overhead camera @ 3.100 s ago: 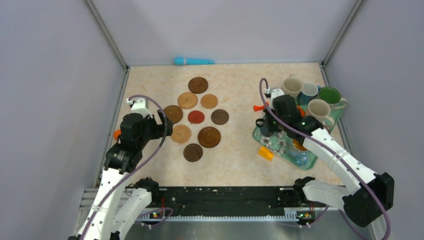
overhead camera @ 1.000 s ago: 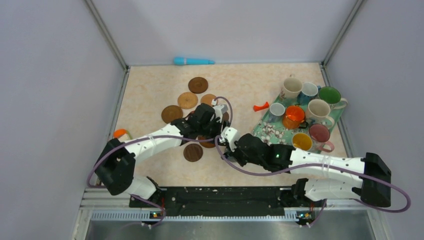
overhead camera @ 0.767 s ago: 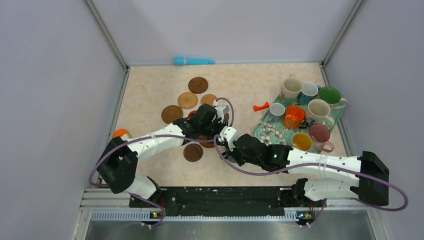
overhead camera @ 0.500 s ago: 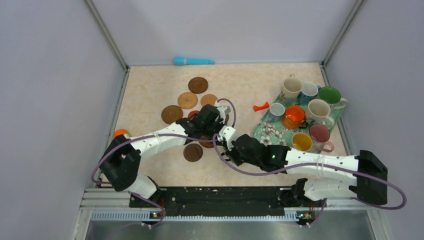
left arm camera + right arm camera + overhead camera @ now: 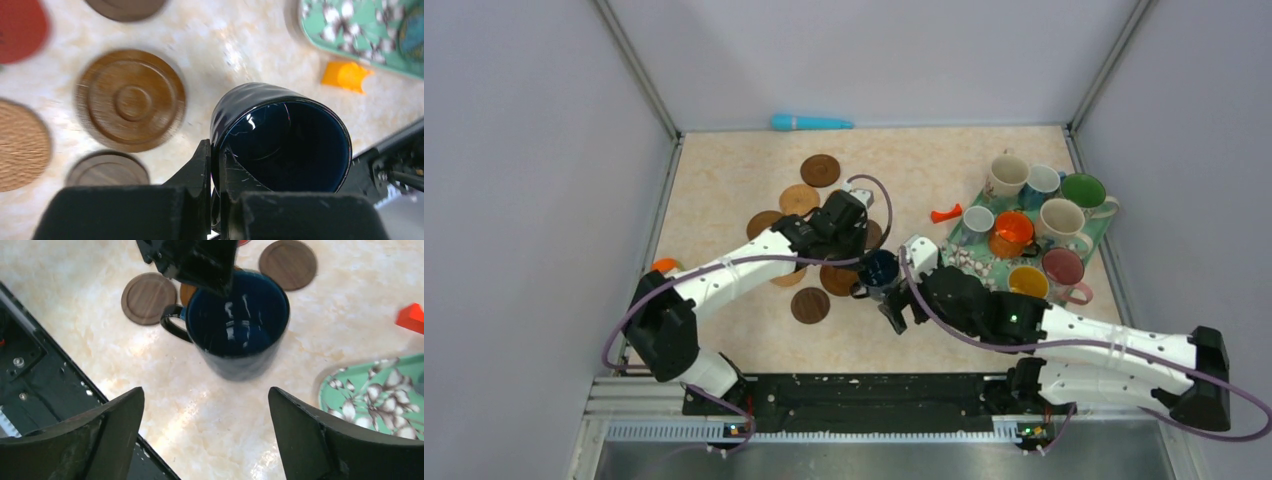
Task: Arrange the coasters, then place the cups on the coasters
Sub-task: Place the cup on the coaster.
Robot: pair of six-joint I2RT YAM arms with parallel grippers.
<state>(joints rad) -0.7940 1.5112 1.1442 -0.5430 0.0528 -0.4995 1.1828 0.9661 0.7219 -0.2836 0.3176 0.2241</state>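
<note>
A dark blue cup point(image 5: 879, 270) hangs above the table, right of the ridged dark brown coaster point(image 5: 131, 100). My left gripper point(image 5: 216, 150) is shut on the cup's rim point(image 5: 280, 135), one finger inside and one outside. My right gripper point(image 5: 206, 392) is open just in front of the cup point(image 5: 237, 325), apart from it, with nothing between its fingers. Several round coasters point(image 5: 799, 198) lie grouped at centre left, some hidden under the left arm; a red one point(image 5: 20, 27) shows in the left wrist view. More cups point(image 5: 1011, 232) stand on the teal floral tray point(image 5: 969, 265).
An orange block point(image 5: 347, 76) lies by the tray's near corner. A small red piece point(image 5: 944, 213) sits left of the tray. A teal object point(image 5: 811, 123) lies against the back wall, and an orange object point(image 5: 662, 266) at the left edge. The black front rail point(image 5: 30, 370) is close.
The left gripper closed on the dark blue cup's rim. The right gripper then opened, let go of the cup and drew back to the right.
</note>
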